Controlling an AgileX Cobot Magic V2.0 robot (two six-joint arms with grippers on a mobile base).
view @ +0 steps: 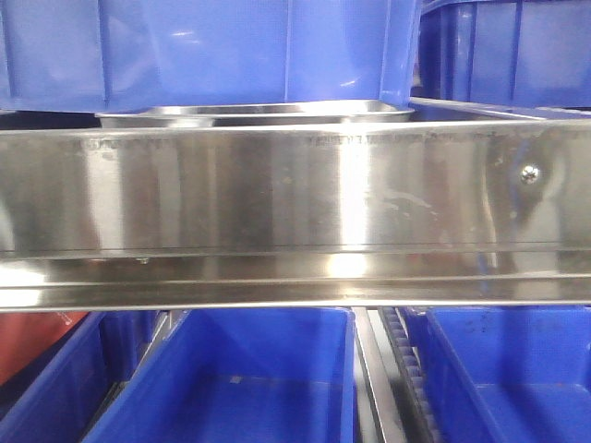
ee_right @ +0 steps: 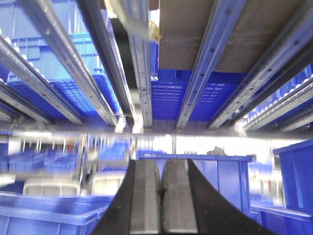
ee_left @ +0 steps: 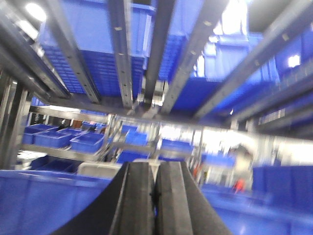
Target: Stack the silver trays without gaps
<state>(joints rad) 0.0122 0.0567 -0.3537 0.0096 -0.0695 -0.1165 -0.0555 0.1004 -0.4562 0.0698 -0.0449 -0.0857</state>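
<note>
Front-facing view: rim of a silver tray shows on the shelf, just behind the brushed-steel rail, with a blue bin directly above it. On the left gripper, jaws are pressed together with nothing between them. The right gripper is likewise clenched and empty.

Front view: one silver tray, one rail, five blue bins.
</note>
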